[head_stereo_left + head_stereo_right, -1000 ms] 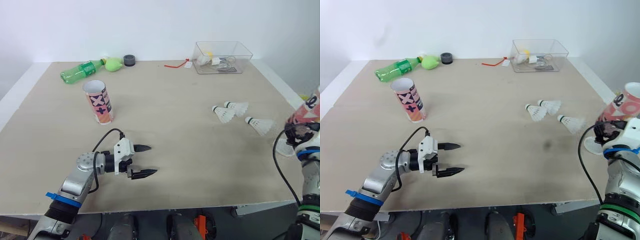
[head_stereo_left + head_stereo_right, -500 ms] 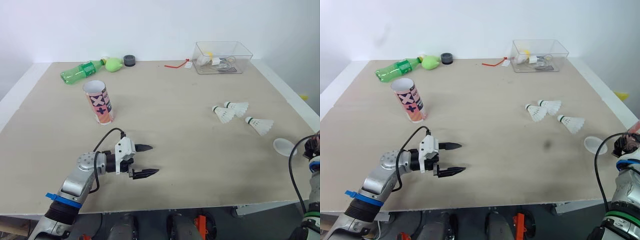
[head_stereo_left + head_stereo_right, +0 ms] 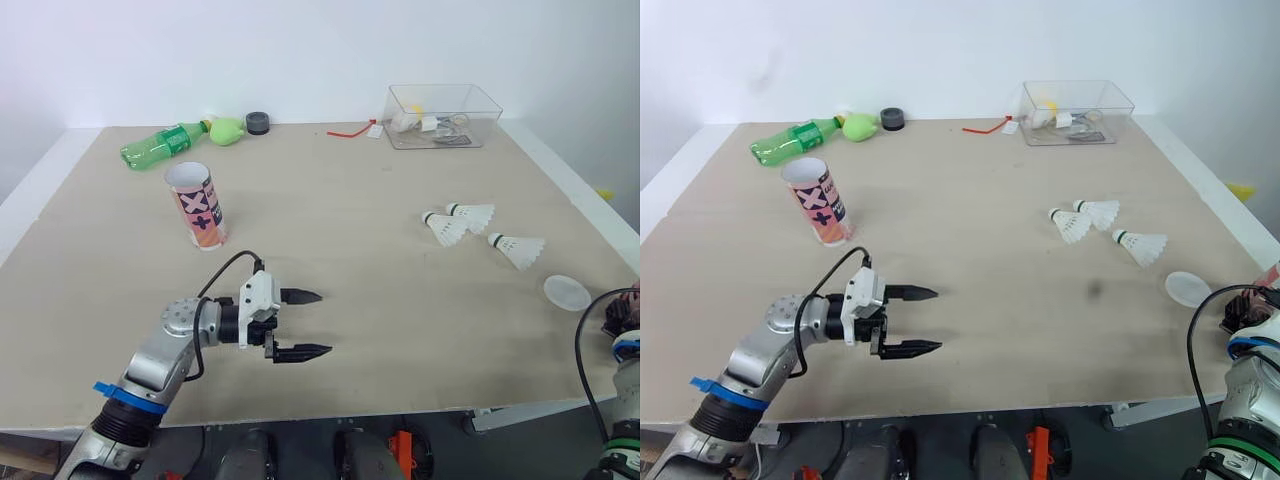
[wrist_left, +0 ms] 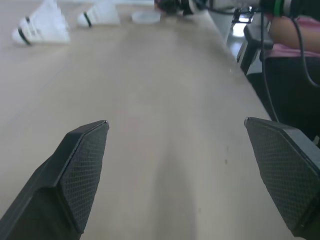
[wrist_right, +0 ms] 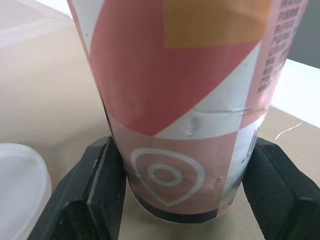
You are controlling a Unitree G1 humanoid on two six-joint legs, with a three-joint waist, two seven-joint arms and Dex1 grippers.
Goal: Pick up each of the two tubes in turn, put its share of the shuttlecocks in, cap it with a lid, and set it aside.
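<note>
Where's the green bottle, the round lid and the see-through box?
bottle [image 3: 158, 144]: left eye view, middle of its body.
lid [image 3: 567, 292]: left eye view, centre of its top.
box [image 3: 480, 130]: left eye view, front wall near its right corner.

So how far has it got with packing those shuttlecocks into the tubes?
One tube looks filled and capped. Three shuttlecocks lie loose on the table, a lid lies near them, and one tube stands open, uncapped. In hand: the right gripper is closed around the other tube; the left gripper is open and empty. Letting go of the held tube, then filling, capping and setting aside the open one is left.
</note>
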